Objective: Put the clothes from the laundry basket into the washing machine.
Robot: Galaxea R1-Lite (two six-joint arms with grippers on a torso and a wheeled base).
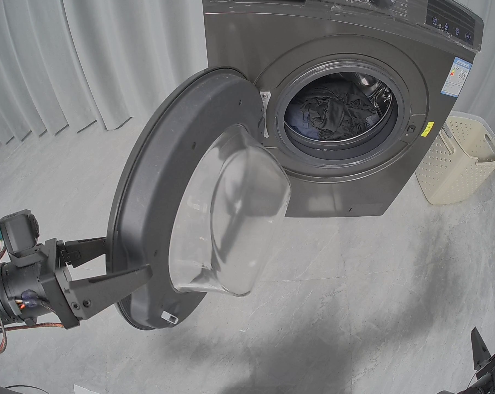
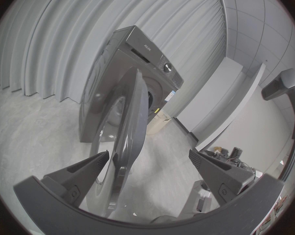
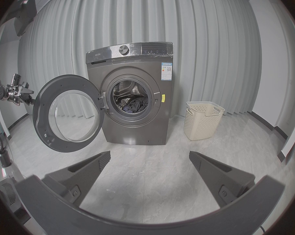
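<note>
While clothes (image 1: 332, 110) are sitting in the washing machine (image 1: 340, 198), left gripper (image 1: 127, 258) is straddling door (image 1: 149, 192), spread wide. Loading's looking done.

The left gripper (image 1: 126, 259) sits at the near left, with the wrist held level and pointing right. Its two fingers (image 2: 85, 172) are spread wide apart. The right gripper (image 1: 489, 322) sits low at the near right, pointing up and away. Its fingers (image 3: 219, 177) are likewise spread wide.

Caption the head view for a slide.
Left gripper, jaws open, straddles the rim of the round dark grey washing-machine door; dark clothes in the drum, cream perforated plastic basket alongside.
</note>
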